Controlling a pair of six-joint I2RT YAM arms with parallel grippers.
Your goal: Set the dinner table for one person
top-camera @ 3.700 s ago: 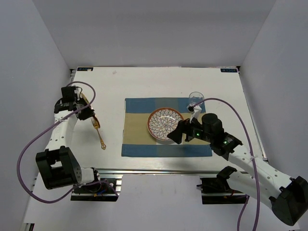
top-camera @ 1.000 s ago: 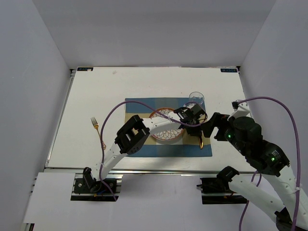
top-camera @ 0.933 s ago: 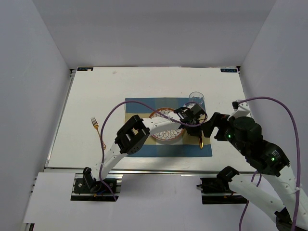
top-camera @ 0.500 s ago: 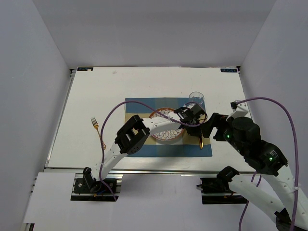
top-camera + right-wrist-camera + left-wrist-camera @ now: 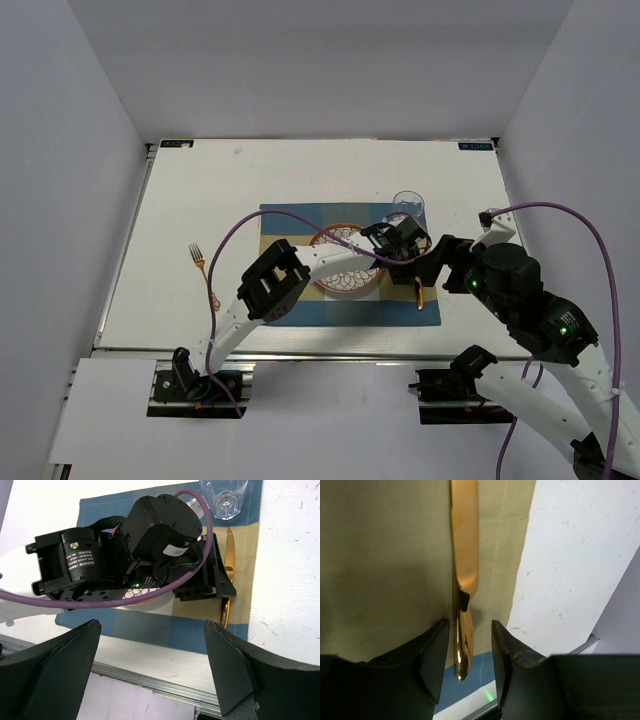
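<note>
The white dinner table (image 5: 200, 190) carries a blue-and-tan placemat (image 5: 285, 300) with a patterned plate (image 5: 340, 265) on it. A clear glass (image 5: 408, 205) stands at the placemat's far right corner. A gold knife (image 5: 420, 293) lies on the placemat right of the plate. My left gripper (image 5: 412, 272) reaches across the plate and hovers over the knife's handle. In the left wrist view the knife (image 5: 465, 555) lies between my open left gripper (image 5: 469, 630) without being clamped. My right gripper (image 5: 447, 262) is raised right of the knife, wide open and empty (image 5: 152, 675).
A gold fork (image 5: 205, 278) lies on the table left of the placemat. The left arm's purple cable arches over the placemat's far left part. Metal rails run along the near edge (image 5: 150, 682). Grey walls enclose the table on three sides.
My left arm has swung from the far left across to the placemat's right side and laid the knife there. My right arm has drawn back from the plate. Over the last second almost nothing moves except my left gripper, which is opening.
</note>
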